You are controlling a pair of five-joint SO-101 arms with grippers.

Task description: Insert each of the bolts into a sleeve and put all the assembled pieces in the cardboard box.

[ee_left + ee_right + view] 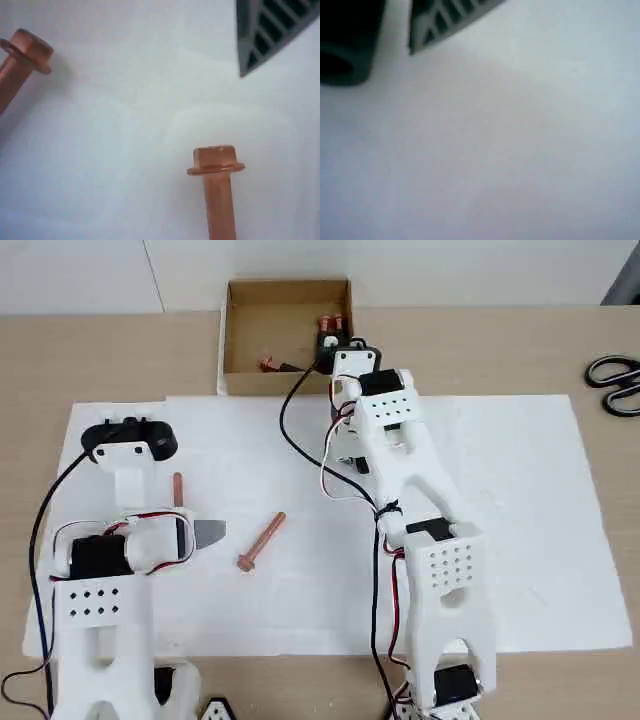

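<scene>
Two copper bolts lie on the white sheet [480, 490]. One bolt [178, 488] [216, 190] lies straight, just beside my left gripper [203, 533] [260, 35]. The other bolt [262, 542] [20, 60] lies slanted a little to the right of that gripper. Nothing is held by the left gripper. My right arm [400, 460] stretches up the sheet toward the cardboard box [240, 335]. My right gripper [445, 20] hovers low over bare sheet, next to a black sleeve [342, 50]. Assembled copper pieces [331, 324] lie in the box.
Black scissors [615, 380] lie on the wooden table at the far right. The box stands just beyond the sheet's far edge. Black and red cables [300, 450] trail from the right arm across the sheet's middle.
</scene>
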